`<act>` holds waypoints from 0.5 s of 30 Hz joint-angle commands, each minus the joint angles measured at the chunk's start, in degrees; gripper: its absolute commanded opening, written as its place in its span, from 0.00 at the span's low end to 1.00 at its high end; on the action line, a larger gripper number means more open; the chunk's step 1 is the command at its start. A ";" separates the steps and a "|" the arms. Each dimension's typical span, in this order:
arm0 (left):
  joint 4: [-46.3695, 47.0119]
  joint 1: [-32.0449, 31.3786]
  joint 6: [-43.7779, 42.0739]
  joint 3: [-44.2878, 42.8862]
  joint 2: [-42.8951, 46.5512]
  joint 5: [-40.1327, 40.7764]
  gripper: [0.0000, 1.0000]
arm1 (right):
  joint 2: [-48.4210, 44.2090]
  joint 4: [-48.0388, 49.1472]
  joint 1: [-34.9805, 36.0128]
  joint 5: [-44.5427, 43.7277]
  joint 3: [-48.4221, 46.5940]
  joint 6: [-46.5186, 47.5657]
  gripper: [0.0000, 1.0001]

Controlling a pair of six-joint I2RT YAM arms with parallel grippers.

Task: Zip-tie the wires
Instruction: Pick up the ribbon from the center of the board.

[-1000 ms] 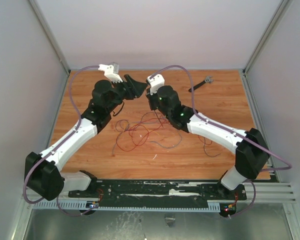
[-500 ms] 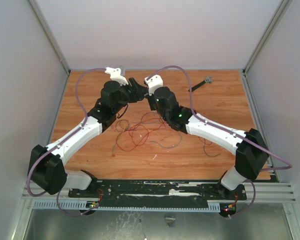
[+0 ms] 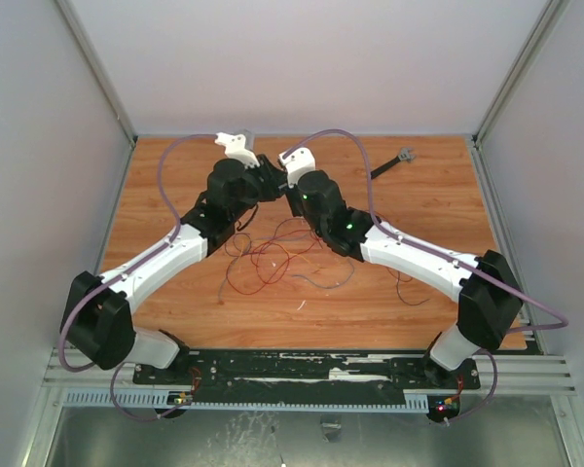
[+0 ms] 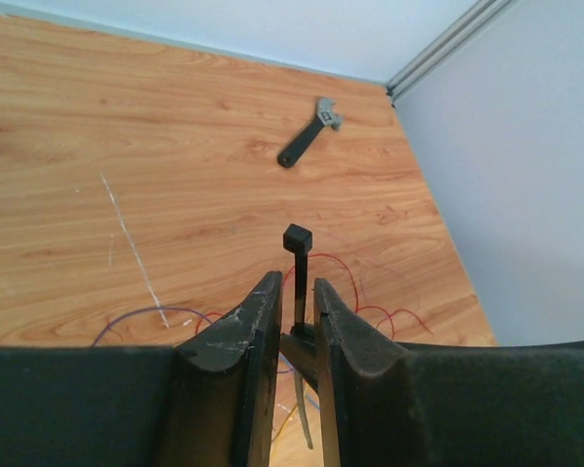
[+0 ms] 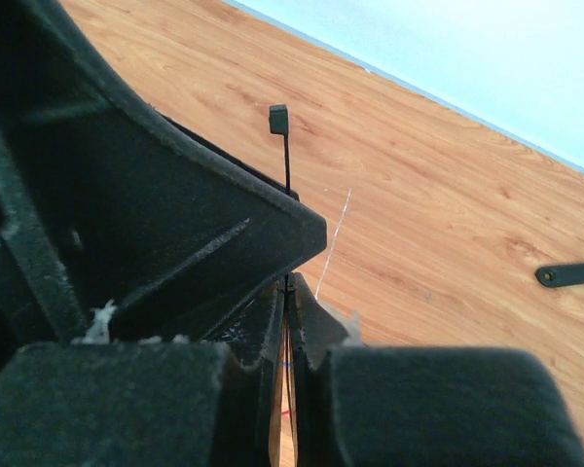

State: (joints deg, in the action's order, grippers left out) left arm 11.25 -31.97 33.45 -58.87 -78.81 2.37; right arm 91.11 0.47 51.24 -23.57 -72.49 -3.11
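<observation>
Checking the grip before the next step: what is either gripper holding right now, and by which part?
The right gripper is shut on the zip tie, low on its strip, head end free. The left gripper straddles the strip, jaws apart.

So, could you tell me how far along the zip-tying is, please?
Done: the zip tie is off the table, pinched in the shut right gripper, head end free. In hand: the left gripper straddles the strip, gaps showing either side. Left: the wires lie loose on the table, nothing looped or cinched.
</observation>
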 commanded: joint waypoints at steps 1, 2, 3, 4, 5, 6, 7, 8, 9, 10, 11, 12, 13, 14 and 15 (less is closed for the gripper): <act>2.70 -0.95 -0.30 -1.85 -1.15 1.51 0.23 | 0.86 -0.36 0.75 -1.74 -2.31 0.47 0.00; 2.80 -0.95 -0.24 -1.93 -1.17 1.51 0.21 | 0.95 -0.44 0.83 -1.89 -2.43 0.53 0.00; 2.89 -0.99 -0.23 -1.97 -1.25 1.50 0.19 | 1.05 -0.58 0.79 -2.07 -2.52 0.56 0.00; 2.90 -1.07 -0.26 -2.09 -1.34 1.50 0.17 | 1.21 -0.68 0.85 -2.15 -2.52 0.57 0.00; 2.90 -1.08 -0.27 -2.20 -1.45 1.62 0.14 | 1.30 -0.82 0.87 -2.24 -2.56 0.61 0.00; 2.90 -1.18 -0.30 -2.29 -1.44 1.68 0.13 | 1.37 -0.84 0.93 -2.18 -2.64 0.60 0.00; 2.86 -1.18 -0.29 -2.30 -1.52 1.73 0.11 | 1.35 -0.82 1.00 -2.13 -2.53 0.65 0.00; 2.88 -1.17 -0.31 -2.30 -1.56 1.80 0.09 | 1.35 -0.82 1.01 -2.15 -2.57 0.59 0.00; 2.82 -1.17 -0.36 -2.29 -1.66 1.91 0.07 | 1.31 -0.82 0.97 -2.13 -2.49 0.51 0.00; 2.86 -1.17 -0.36 -2.22 -1.62 2.04 0.05 | 1.22 -0.83 0.96 -2.16 -2.42 0.41 0.00; 2.90 -1.17 -0.40 -2.15 -1.62 2.21 0.02 | 1.11 -0.82 0.95 -2.34 -2.32 0.39 0.00; 2.98 -1.18 -0.40 -2.01 -1.57 2.20 0.00 | 0.95 -0.90 0.96 -2.34 -2.17 0.31 0.00; 3.18 -1.17 -0.44 -1.91 -1.54 2.20 0.00 | 0.73 -0.97 1.01 -2.24 -2.03 0.23 0.00; 3.29 -1.17 -0.50 -1.86 -1.55 2.20 0.00 | 0.40 -0.93 1.01 -2.07 -1.79 0.15 0.01; 3.52 -1.17 -0.60 -1.78 -1.51 2.15 0.00 | 0.01 -0.72 1.01 -1.74 -1.37 0.05 0.04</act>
State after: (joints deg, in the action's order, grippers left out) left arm 11.73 -32.60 33.41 -58.94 -80.25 3.46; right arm 91.79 -0.14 51.59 -24.80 -72.62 -2.94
